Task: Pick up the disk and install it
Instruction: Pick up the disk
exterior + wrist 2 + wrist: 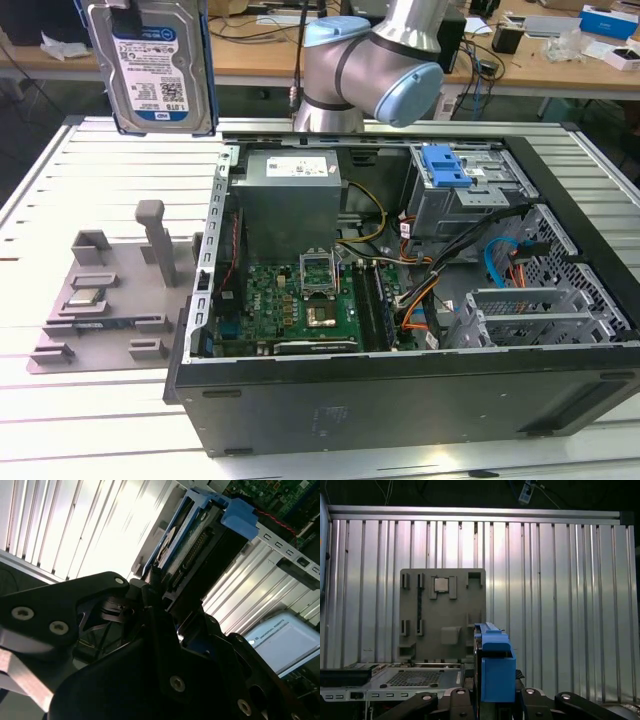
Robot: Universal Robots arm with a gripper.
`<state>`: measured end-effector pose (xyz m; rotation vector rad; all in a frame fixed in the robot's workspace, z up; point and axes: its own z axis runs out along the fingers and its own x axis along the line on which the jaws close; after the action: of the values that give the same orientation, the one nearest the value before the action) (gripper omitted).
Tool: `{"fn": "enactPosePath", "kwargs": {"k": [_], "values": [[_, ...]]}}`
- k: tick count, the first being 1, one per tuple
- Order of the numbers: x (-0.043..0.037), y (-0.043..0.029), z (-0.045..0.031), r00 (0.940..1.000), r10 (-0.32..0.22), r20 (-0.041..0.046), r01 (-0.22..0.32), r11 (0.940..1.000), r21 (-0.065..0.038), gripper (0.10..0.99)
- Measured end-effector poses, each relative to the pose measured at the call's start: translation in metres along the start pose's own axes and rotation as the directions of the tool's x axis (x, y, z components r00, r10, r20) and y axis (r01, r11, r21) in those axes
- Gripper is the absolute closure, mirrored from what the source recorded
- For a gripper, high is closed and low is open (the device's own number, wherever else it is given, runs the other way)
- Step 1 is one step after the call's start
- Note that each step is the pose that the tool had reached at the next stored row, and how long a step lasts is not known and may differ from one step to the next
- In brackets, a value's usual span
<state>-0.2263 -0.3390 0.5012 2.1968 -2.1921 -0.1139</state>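
Silver and blue-railed, the disk (160, 65) hangs upright in the air at the exterior view's upper left, its white-and-blue label turned toward that camera. It touches neither the slatted metal counter (60, 400) nor the open computer case (400, 400), which lies on its side towards the exterior view's right. In both wrist views we see the black fingers (165, 640) (457, 697) closed against the disk (195, 545) (495, 670), one on each side, with a blue rail end standing up between them. Under it in the first wrist view lies a grey fixture plate (442, 615) on the counter, a small square chip (440, 584) seated in it. Behind the case, the arm's grey-and-blue joint (370, 70) rises.
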Motion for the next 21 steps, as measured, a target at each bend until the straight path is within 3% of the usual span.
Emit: {"fn": "enactPosePath", "kwargs": {"k": [2,16,19,21], "values": [[0.0000,-0.0076,-0.0006,1.0000,0.000,-0.0001,0.000,1.0000,0.000,0.722],[0.0001,-0.0431,-0.0034,1.0000,0.000,-0.0001,0.000,1.0000,0.000,0.722],[0.0001,-0.0562,-0.0044,1.0000,0.000,0.0000,0.000,1.0000,0.000,0.722],[0.0001,-0.0610,-0.0048,1.0000,0.000,-0.0001,0.000,1.0000,0.000,0.722]]}}
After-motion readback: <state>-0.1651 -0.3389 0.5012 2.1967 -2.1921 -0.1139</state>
